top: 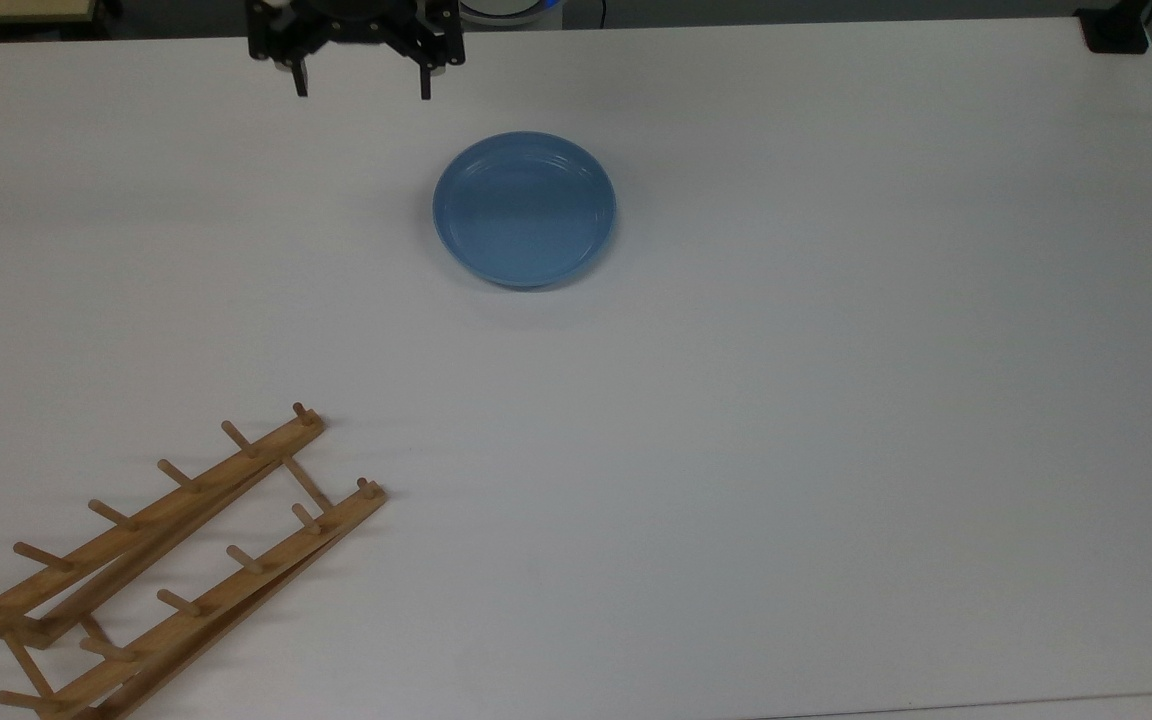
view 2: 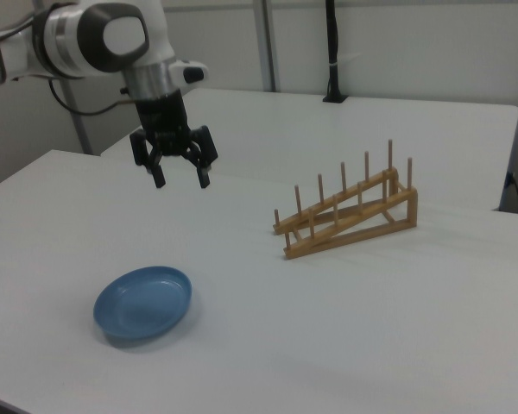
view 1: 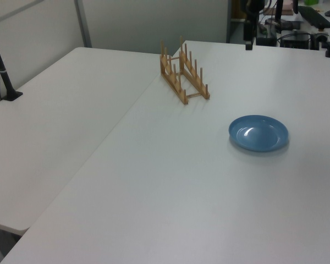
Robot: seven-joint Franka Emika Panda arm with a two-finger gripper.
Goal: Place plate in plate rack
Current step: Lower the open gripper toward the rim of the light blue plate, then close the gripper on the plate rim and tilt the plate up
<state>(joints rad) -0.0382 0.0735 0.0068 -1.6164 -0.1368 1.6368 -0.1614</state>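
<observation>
claw [top: 364, 92] spread wide above table [top: 836, 400]; plate [top: 524, 209] flat, rack [top: 161, 560] well apart.

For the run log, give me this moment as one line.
phase: approach | gripper: open, in the air, holding nothing | plate: flat on table | rack: no plate in it, apart from plate
</observation>
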